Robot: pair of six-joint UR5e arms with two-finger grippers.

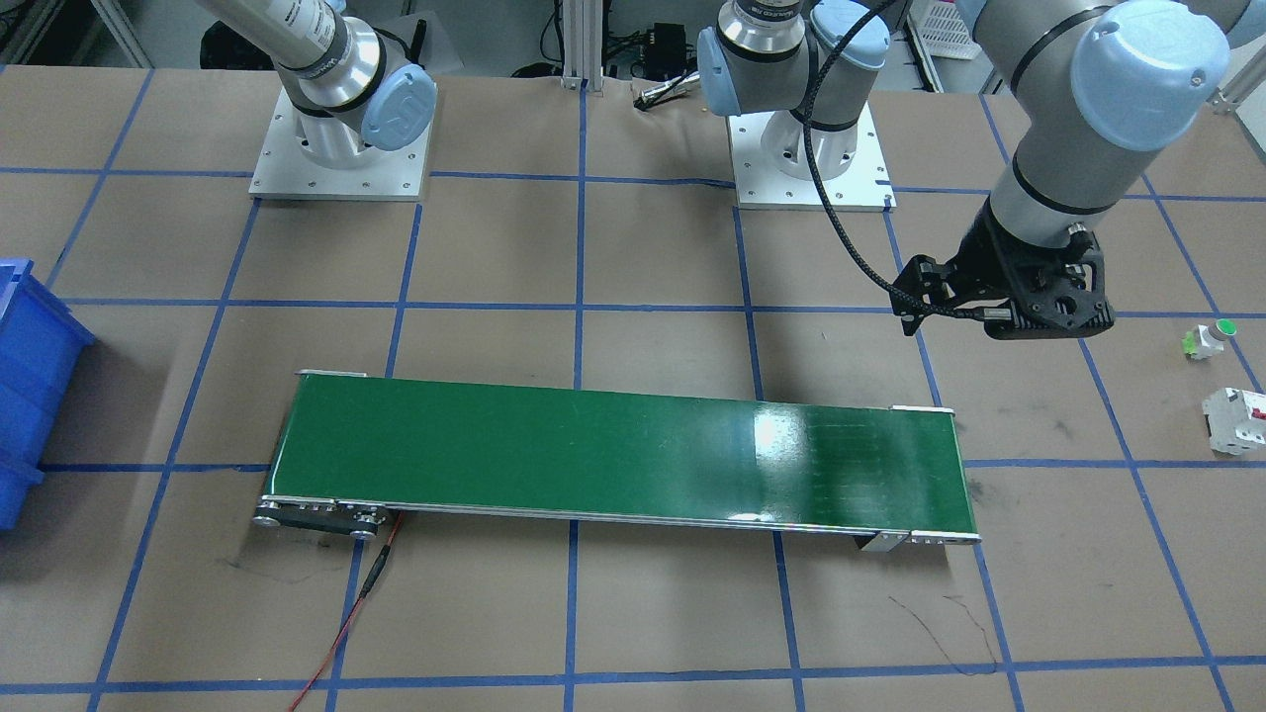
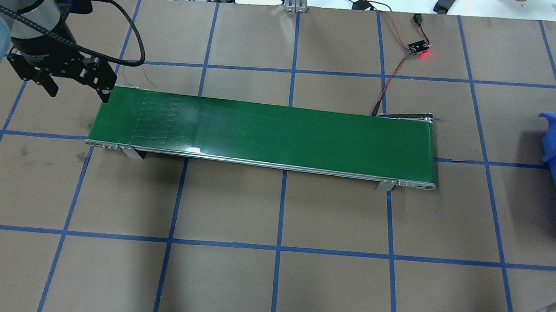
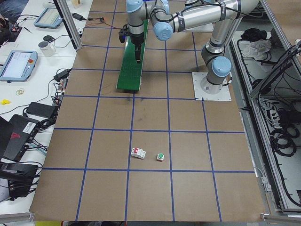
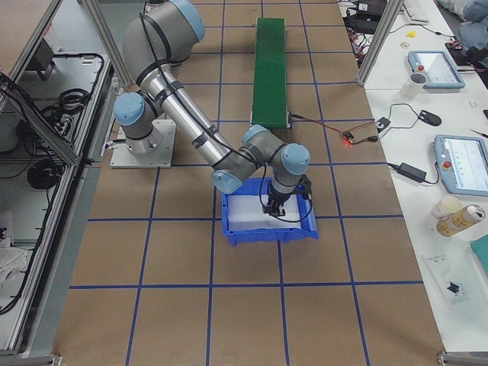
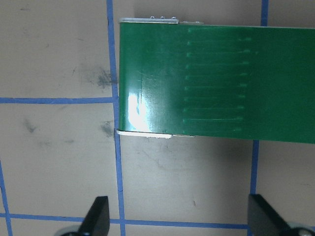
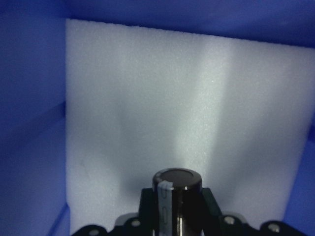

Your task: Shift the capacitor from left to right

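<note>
The capacitor (image 6: 177, 180), a stubby dark cylinder, lies on its side between the fingers of my right gripper (image 6: 178, 212), which is shut on it. The right gripper (image 4: 276, 207) hangs inside the blue bin (image 4: 267, 229), just above its white foam floor (image 6: 147, 98). My left gripper (image 2: 78, 92) is open and empty, hovering off the left end of the green conveyor belt (image 2: 260, 131). In the left wrist view its fingertips (image 5: 98, 216) frame bare table below the belt's end (image 5: 216, 78).
A white button with a green cap (image 1: 1209, 339) and a white breaker with a red mark (image 1: 1234, 420) lie on the table beyond the belt's left end. A red wire and lit module (image 2: 418, 49) sit behind the belt. Blue tape grids the brown table.
</note>
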